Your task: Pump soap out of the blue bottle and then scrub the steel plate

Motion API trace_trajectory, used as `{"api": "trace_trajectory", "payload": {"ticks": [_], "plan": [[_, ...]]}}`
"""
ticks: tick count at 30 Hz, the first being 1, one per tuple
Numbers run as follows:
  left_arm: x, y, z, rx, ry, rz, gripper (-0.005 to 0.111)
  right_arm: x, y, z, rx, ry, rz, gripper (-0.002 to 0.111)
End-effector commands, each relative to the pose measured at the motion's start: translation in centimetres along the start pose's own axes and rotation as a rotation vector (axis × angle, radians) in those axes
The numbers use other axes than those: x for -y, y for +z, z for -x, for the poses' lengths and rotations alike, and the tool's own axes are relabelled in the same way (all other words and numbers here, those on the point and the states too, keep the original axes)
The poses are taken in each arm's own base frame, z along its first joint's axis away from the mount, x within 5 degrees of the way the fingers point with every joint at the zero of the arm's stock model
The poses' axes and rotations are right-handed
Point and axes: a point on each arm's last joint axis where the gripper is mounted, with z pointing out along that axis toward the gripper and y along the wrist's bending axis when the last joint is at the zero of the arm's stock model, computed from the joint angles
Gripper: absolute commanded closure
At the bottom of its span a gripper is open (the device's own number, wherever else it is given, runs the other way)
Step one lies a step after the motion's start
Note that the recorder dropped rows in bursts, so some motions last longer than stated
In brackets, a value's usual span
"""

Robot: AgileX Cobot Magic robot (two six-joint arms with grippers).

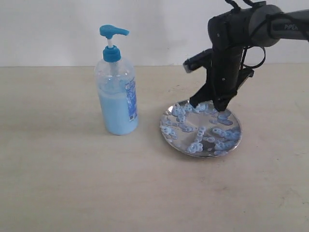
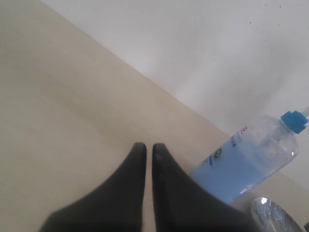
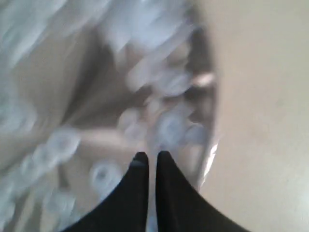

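Note:
The blue bottle (image 1: 116, 92) stands upright on the left of the table, about half full of pale blue soap, with its blue pump head (image 1: 113, 32) raised. To its right lies the steel plate (image 1: 168, 116), dotted with light blue soap blobs (image 1: 193, 129). My right gripper (image 1: 207, 105) is shut and points down at the plate's far side. In the blurred right wrist view its tips (image 3: 152, 157) are over blobs (image 3: 171, 128) near the plate's rim (image 3: 206, 72). My left gripper (image 2: 149, 147) is shut and holds nothing, over bare table, with the bottle (image 2: 246, 166) and the plate's edge (image 2: 273, 215) beside it.
A pale wooden tabletop (image 1: 72, 183) runs to a white wall (image 1: 159, 24) behind. The black right arm (image 1: 241, 29) reaches in from the upper right above the plate. The left arm is outside the exterior view.

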Motion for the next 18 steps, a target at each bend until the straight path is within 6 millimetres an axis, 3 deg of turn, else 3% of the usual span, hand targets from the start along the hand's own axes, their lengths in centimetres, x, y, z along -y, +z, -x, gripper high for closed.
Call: {"api": "trace_trajectory", "payload": {"ticks": [1, 3, 4, 6, 8, 9, 11, 13, 16, 18], "plan": [[0.0, 0.0, -0.1, -0.004, -0.001, -0.006, 0.103, -2.6, -0.8, 1.8, 0.183, 0.022, 0.214, 0.109], [0.0, 0.0, -0.1, -0.004, -0.001, -0.006, 0.103, -4.7, -1.2, -0.2, -0.001, -0.314, 0.362, 0.109], [0.0, 0.0, -0.1, -0.004, -0.001, -0.006, 0.103, -4.8, -1.0, -0.9, -0.064, -0.373, 0.374, 0.109], [0.0, 0.0, -0.1, -0.004, -0.001, -0.006, 0.103, -3.5, -0.1, -2.1, -0.161, -0.307, 0.243, 0.109], [0.0, 0.0, -0.1, -0.001, -0.001, -0.010, 0.103, -0.9, 0.4, -2.6, -0.219, -0.203, 0.031, 0.109], [0.0, 0.0, -0.1, -0.001, -0.001, -0.010, 0.103, 0.3, 0.5, -2.0, -0.161, -0.108, -0.068, 0.109], [0.0, 0.0, -0.1, -0.001, -0.001, -0.010, 0.103, 0.7, 0.6, -0.7, -0.001, 0.113, -0.112, 0.109], [0.0, 0.0, -0.1, -0.001, -0.001, -0.010, 0.103, -0.9, 0.5, 0.5, 0.115, 0.181, -0.001, 0.109], [0.0, 0.0, -0.1, -0.001, -0.001, -0.010, 0.103, -5.1, 0.0, -0.3, 0.022, -0.230, 0.267, 0.109], [0.0, 0.0, -0.1, -0.001, -0.001, -0.010, 0.103, -6.3, -0.3, -2.0, -0.125, -0.392, 0.372, 0.109]]}}
